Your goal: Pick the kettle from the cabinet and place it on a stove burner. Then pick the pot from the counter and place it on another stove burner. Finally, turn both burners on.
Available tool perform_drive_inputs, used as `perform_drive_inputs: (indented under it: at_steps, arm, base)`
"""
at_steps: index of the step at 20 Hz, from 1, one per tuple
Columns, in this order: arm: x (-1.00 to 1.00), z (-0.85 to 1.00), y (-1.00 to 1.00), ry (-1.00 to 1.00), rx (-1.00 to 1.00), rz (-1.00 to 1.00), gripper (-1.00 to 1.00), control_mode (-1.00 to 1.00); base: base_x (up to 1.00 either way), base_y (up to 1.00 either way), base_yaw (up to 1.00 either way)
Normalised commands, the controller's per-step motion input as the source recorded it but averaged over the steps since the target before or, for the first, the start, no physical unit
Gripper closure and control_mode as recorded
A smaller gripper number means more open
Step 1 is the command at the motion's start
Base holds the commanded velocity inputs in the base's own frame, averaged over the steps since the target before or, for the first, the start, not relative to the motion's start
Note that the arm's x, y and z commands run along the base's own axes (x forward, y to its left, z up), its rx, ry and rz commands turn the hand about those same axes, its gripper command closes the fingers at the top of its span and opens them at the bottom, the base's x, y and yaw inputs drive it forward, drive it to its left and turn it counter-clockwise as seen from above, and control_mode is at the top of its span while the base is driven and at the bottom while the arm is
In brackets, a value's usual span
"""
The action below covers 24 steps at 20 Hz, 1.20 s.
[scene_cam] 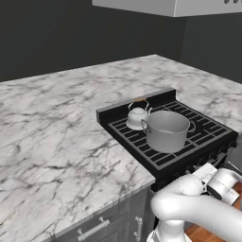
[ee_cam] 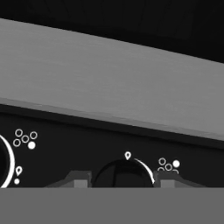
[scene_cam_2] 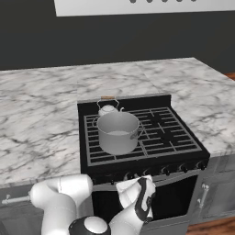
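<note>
Black and rigid, the burner knob (ee_cam: 122, 174) sits between the two fingertips of the gripper (ee_cam: 120, 180), which stand partly apart on either side of it; contact cannot be told. It looks small, hard and smooth, probably best pinched across its raised rib. Above, the pot (scene_cam: 166, 130) and kettle (scene_cam: 138, 115) rest on the stove burners (scene_cam: 203, 127), touching or nearly so.

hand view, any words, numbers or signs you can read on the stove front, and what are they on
No words, brand names or numbers can be read in any view.
Signs on the black stove front panel:
A cluster of small white circles with one filled dot, at the left.
A second such cluster, partly hidden, right of the centre knob.
A white drop-shaped marker above that knob.
A similar marker by the left knob.
</note>
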Motion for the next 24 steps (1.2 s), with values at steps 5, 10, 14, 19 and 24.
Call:
perform_drive_inputs:
  at_steps: [5,10,14,19,24]
  arm:
    - [0.00,0.00,0.01,-0.06,-0.01,0.00,1.00,-1.00]
    - [0.00,0.00,0.00,0.00,-0.12,0.00,1.00,-1.00]
    - [0.00,0.00,0.00,0.00,-0.16,0.00,1.00,-1.00]
    - [0.00,0.00,0.00,0.00,-0.17,0.00,1.00,-1.00]
    - [0.00,0.00,0.00,0.00,-0.17,0.00,1.00,-1.00]
  base:
    - [0.00,0.00,0.00]
    - [0.00,0.00,0.00]
    - [0.00,0.00,0.00]
    - [0.00,0.00,0.00]
    - [0.00,0.00,0.00]
